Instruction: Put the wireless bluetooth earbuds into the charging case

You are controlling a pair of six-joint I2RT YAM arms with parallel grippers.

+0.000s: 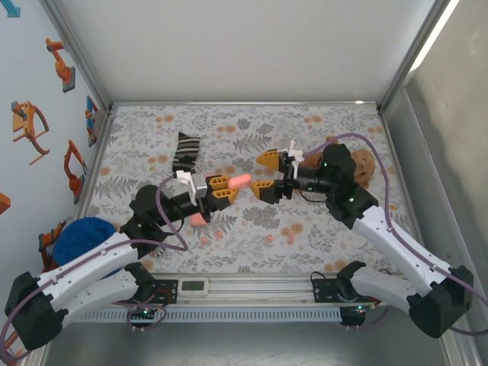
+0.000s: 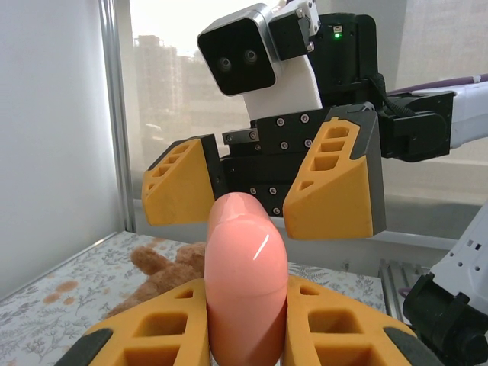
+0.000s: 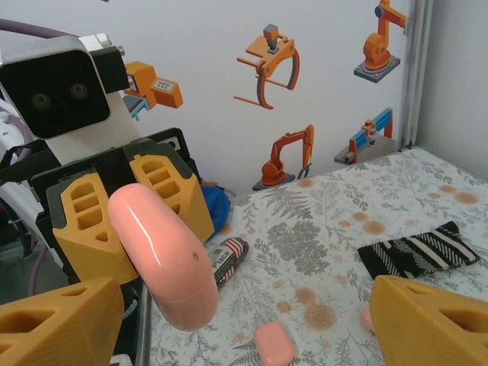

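The left gripper (image 1: 223, 190) was closed tight on a salmon-pink charging case (image 1: 239, 181), holding it raised above the floral cloth (image 1: 152, 130) near the middle of the scene, its rounded free end pointing right. In the left wrist view the case (image 2: 248, 282) stood pinched between the two orange fingers (image 2: 145, 332). The right gripper (image 1: 267, 174) faced it from the right with its jaws spread wide and nothing between them, one finger on the far side of the case's tip and one on the near side, neither touching it. The earbuds (image 1: 268, 240) lay as tiny pink nubs scattered on the cloth towards the near edge, below and apart from both grippers. A second pink case (image 3: 273, 343) lay flat on the cloth under the left gripper. A striped sock (image 1: 187, 152) lay at far left of centre, and a plush toy (image 1: 362, 164) sat behind the right arm.
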